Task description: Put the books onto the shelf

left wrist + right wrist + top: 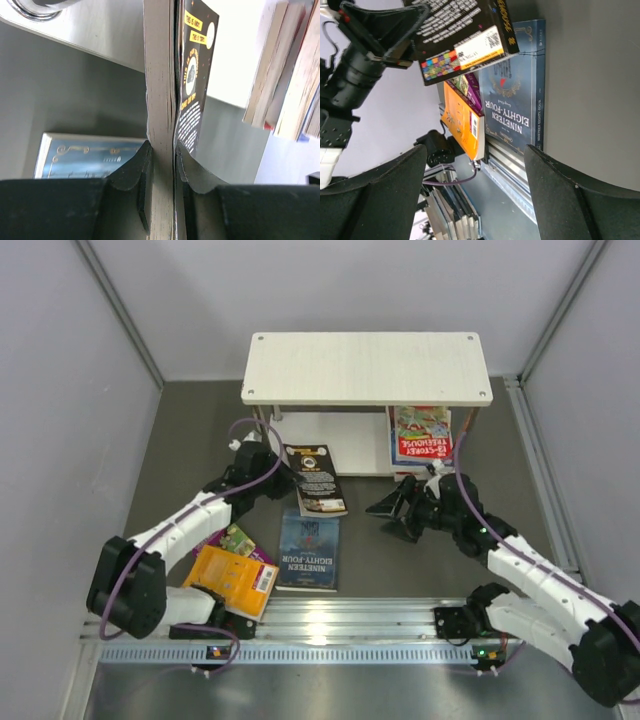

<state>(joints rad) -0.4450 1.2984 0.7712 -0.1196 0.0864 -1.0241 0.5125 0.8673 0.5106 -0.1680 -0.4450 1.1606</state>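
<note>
Bench [180, 440]: A dark grey surface carried the shelf at the far side and loose books toward the near edge.
Shelf [366, 368]: The pale two-tier rack stood at the far middle, its top board bare.
Left fingers [145, 170]: Clenched on the black book, one pad on each side of its page block.
Right fingers [392, 510]: Spread wide and grasping nothing, they pointed left, just near of the shelf's right end.
Shelved books [421, 435]: Several lay stacked at the right end of the lower tier, a red cartoon cover facing up.
Blue book [309, 550]: It lay flat at the near middle of the bench.
Black book [316, 478]: Gripped by its left edge, it was held off the bench between the shelf and the blue book.
Orange book [232, 580]: It rested on the purple-green book at the near left.
Purple-green book [237, 538]: It was mostly covered, with only its far part showing.
</note>
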